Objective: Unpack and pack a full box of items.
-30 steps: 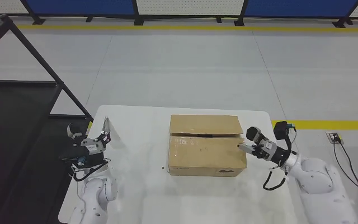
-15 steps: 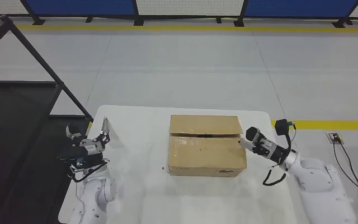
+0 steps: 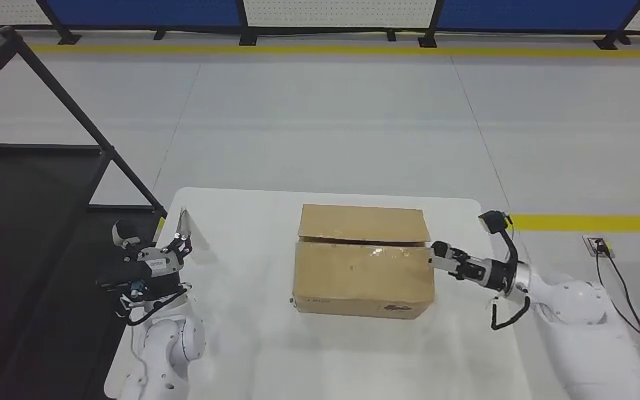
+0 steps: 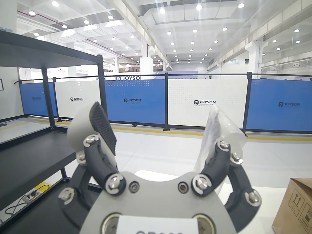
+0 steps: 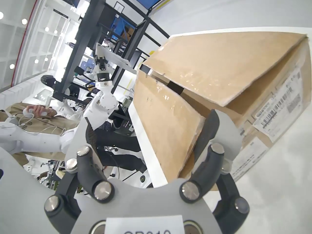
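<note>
1. Sitting on the white table [image 3: 240, 300] in the top view, the cardboard box [image 3: 365, 275] is lying with both top flaps folded down and a dark slit showing along their seam. The right gripper [image 3: 438, 254] is touching the box's right end near its top edge. The left gripper [image 3: 150, 238] is hovering at the table's left edge, well apart from the box, with a stretch of white tabletop between them.
2. In the left wrist view, the left gripper [image 4: 156, 113] is standing released, fingers spread wide and grasping nothing. Clear plastic film [image 4: 226, 127] is clinging to one finger. A corner of the box [image 4: 296, 203] is showing printed handling arrows. A black shelving rack [image 4: 48, 57] is standing beside the table, and blue and white fence panels [image 4: 136, 101] bearing a logo are closing off the floor beyond.
3. In the right wrist view, the right gripper [image 5: 151, 122] is also standing released. One finger [image 5: 209, 132] is pressing against the box [image 5: 219, 57] end just under the corner of the near flap [image 5: 165, 113]. The other is standing apart from the cardboard. A white barcode label [image 5: 277, 108] is sticking to the end wall, its print too small to make out.
</note>
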